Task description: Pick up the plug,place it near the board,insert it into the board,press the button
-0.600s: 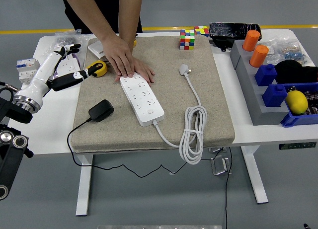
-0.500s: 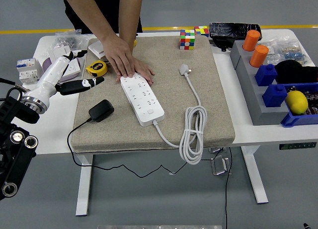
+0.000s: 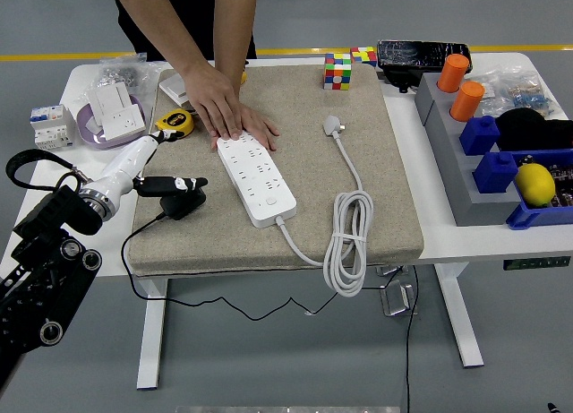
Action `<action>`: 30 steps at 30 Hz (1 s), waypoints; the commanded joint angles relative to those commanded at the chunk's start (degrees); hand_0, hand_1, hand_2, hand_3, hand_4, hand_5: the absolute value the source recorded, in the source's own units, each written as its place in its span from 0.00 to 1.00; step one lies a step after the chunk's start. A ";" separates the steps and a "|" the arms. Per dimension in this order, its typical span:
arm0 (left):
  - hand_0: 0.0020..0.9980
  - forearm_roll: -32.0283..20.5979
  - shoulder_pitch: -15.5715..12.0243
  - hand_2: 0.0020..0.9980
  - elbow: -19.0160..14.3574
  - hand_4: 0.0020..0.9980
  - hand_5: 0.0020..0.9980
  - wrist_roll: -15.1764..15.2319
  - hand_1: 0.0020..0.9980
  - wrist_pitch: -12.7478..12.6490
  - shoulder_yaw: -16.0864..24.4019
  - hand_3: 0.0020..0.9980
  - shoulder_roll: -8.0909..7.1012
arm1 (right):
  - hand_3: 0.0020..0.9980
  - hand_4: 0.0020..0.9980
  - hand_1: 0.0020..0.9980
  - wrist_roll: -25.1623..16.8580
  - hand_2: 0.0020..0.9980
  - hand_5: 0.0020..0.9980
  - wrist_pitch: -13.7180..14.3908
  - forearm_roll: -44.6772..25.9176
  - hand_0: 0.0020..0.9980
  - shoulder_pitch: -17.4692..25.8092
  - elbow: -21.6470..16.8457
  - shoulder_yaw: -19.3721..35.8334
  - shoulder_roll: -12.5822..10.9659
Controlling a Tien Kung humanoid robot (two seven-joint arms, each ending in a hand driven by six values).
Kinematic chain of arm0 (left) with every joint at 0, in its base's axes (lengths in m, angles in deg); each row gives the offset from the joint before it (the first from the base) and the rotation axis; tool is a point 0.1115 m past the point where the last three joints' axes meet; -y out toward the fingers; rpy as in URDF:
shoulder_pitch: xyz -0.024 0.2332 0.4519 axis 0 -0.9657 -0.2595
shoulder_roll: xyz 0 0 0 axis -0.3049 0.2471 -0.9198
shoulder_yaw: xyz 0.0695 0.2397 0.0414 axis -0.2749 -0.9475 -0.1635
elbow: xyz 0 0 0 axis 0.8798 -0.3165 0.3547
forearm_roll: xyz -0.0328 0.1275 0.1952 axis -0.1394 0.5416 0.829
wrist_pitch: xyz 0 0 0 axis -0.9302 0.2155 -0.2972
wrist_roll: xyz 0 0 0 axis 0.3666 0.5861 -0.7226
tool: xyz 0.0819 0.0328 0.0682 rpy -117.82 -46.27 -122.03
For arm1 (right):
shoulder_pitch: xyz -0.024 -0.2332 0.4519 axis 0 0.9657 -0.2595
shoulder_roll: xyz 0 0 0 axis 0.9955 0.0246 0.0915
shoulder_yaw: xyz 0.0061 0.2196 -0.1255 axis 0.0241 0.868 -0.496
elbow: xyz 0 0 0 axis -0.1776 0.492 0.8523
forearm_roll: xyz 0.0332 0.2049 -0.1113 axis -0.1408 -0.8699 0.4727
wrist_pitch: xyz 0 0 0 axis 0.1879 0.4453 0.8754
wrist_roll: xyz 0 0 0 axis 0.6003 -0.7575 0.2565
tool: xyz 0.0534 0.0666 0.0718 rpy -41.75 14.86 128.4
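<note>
Nothing done yet. Left hand (image 3: 170, 185) over black plug (image 3: 183, 201) at mat's near left, fingers loosely apart, no grip visible. Power strip (image 3: 256, 179) empty, pinned by person's hand (image 3: 226, 110). Grasp, carry, insertion, button press all pending.

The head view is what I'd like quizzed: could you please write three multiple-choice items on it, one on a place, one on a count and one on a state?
1. Where does the black plug lie?
A. on the mat's left part
B. in the blue bin
C. on the floor

2. How many orange cylinders stand at the table's right?
A. one
B. two
C. four

3. What is the person's hand doing?
A. lifting the white cable
B. holding a cube
C. pressing flat on the far end of the power strip

Key: 1 A, the plug sits on the beige mat beside the left hand; 2 B, two orange cylinders show by the grey block; 3 C, the palm lies over the strip's far end.
</note>
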 joint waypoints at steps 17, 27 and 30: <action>0.82 2.31 1.93 0.78 7.42 1.00 0.65 1.28 0.85 -4.38 -6.02 0.83 -0.41 | 0.81 1.00 0.83 -0.17 0.79 1.00 -0.04 -0.87 0.90 0.02 0.02 -0.66 -0.24; 0.72 7.78 1.84 0.71 10.13 1.00 0.64 2.78 0.77 -9.56 -7.94 0.76 -0.39 | 0.80 1.00 0.83 -0.20 0.79 1.00 -0.04 -0.94 0.90 0.14 -0.02 -0.68 -0.28; 0.70 8.73 1.95 0.70 10.82 1.00 0.65 3.10 0.75 -10.34 -8.40 0.74 -0.35 | 0.80 1.00 0.82 -0.23 0.79 1.00 -0.02 -1.02 0.90 0.14 -0.01 -0.72 -0.30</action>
